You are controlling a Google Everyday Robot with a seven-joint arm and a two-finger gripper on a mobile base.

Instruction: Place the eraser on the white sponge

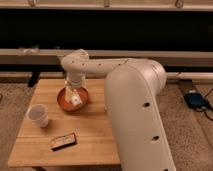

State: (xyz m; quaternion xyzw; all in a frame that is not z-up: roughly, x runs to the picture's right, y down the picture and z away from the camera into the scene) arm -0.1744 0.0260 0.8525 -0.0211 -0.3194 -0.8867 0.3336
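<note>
The eraser [64, 142], a dark bar with a pale strip on top, lies flat on the wooden table [95, 130] near its front edge, left of the arm. My gripper [71, 93] hangs down over a reddish-brown bowl [64, 102] at the table's middle back, far from the eraser. A small off-white piece [76, 101] shows in the bowl right below the gripper. It may be the white sponge, but I cannot tell, nor whether the gripper touches it.
A white paper cup [38, 115] stands upright at the table's left, between the bowl and the eraser. My large white arm [135, 105] covers the table's right side. A dark wall and rail run behind the table.
</note>
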